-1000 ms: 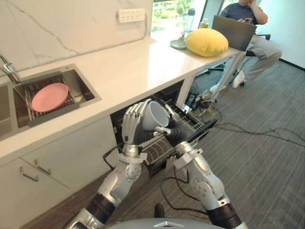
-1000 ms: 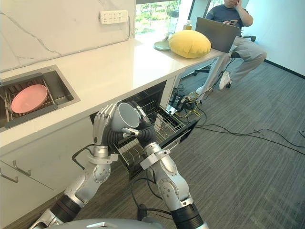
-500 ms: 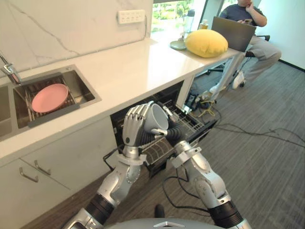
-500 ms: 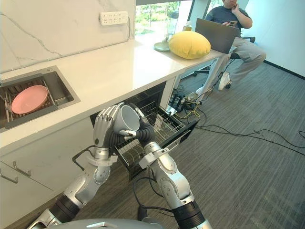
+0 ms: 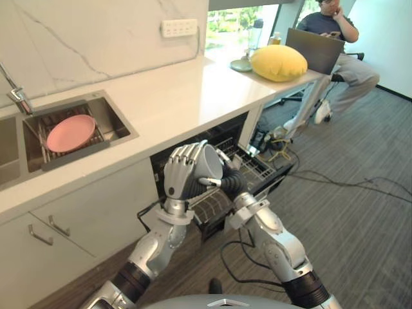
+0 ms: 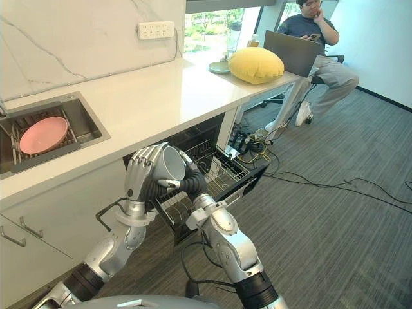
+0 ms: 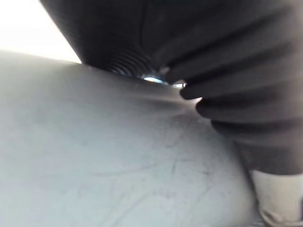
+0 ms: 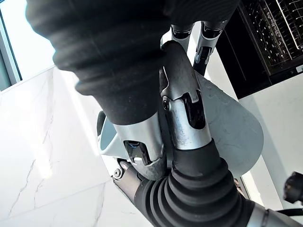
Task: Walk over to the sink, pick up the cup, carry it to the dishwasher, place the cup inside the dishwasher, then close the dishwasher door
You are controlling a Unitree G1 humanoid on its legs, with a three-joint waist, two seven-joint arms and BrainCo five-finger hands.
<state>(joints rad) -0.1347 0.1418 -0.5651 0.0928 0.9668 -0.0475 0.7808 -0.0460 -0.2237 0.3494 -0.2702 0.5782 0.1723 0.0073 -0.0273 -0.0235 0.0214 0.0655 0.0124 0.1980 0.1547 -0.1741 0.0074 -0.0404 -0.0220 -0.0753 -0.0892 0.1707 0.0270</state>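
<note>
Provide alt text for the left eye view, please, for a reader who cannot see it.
The left robot hand and right robot hand together grip a grey cup before the open dishwasher under a white counter. A pink plate lies in the sink; a person sits at the counter's far end.

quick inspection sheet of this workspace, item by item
surface: white counter with built-in sink
job's things: cup held up in both hands near the open dishwasher, rack pulled out
clutter: pink plate in the sink; yellow cushion and laptop at the counter's far end
hands: left hand fingers curled round the cup; right hand fingers pinching it
cables: tangle on the floor beside the dishwasher
surroundings: person seated behind the laptop; grey carpet
</note>
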